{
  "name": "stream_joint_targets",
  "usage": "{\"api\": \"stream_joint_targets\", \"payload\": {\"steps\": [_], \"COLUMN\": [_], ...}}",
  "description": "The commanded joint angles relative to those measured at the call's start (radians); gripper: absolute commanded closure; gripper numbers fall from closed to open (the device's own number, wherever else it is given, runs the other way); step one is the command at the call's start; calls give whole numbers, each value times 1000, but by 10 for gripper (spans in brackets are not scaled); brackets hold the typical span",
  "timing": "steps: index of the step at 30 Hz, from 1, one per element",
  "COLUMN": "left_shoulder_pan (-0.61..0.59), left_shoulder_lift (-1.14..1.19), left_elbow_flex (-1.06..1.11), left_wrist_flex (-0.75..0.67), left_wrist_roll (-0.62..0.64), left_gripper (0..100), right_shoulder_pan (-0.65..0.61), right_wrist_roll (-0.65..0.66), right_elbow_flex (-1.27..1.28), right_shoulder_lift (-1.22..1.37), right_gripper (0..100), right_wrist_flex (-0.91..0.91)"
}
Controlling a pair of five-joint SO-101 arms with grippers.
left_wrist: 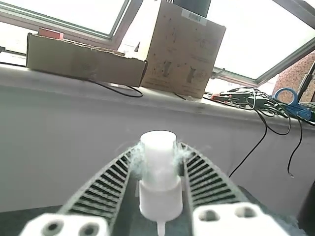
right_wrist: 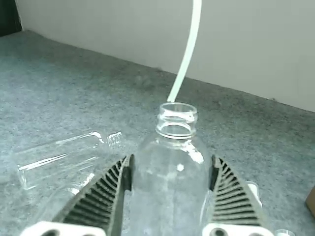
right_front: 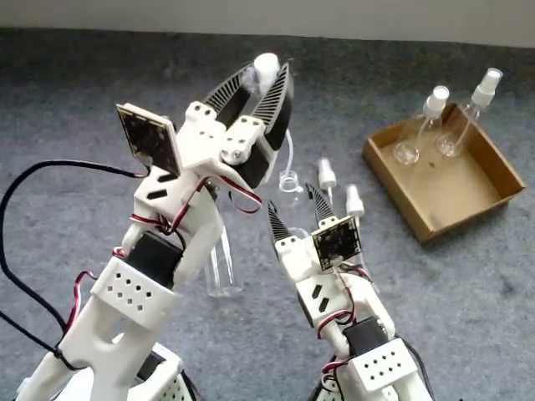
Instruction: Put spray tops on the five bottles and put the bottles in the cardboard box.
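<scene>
We see a grey carpeted surface that runs back to a pale wall at its far edge. Near its right edge lies a shallow brown cardboard box, set at an angle. In the box's far corner stand a capped bottle and a second capped bottle, both clear with white sprayers on top. The left arm rises steeply from the near edge, its wrist tipped up so its camera faces the wall. The left gripper is held high above the middle of the surface, its ribbed black fingers closed narrowly on a white spray top clamped upright between them. A thin pale tube hangs from that top, and its lower end sits right at the rim of the open bottle below; we cannot tell whether the tip is inside the neck. That bottle is clear and uncapped, and it is held upright in the air above the middle of the surface. The right gripper holds it by the shoulders from the near side, one finger pressed against each flank. The right arm is low and stretched forward. A second uncapped bottle lies on its side on the surface beside the left arm. Two loose-looking spray tops show just beyond the right gripper, towards the box; we cannot tell whether they sit on bottles.
</scene>
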Motion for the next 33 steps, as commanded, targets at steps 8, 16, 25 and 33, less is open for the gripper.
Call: {"api": "stream_joint_targets", "payload": {"steps": [8, 16, 25, 33], "left_shoulder_pan": [18, 64, 120, 127], "left_shoulder_lift": [-39, -41, -41, -41], "left_elbow_flex": [105, 255, 360, 420], "left_wrist_flex": [-69, -69, -71, -72], "left_wrist_roll": [-2, -5, -8, -8], "left_gripper": [995, 995, 995, 995], "right_shoulder_pan": [-4, -4, 47, 79], "right_wrist_roll": [-6, -6, -6, -8], "right_elbow_flex": [39, 41, 42, 42], "right_shoulder_lift": [-10, -10, -10, -10], "right_gripper": [871, 871, 871, 872], "right_wrist_flex": [-35, -33, -28, -30]}}
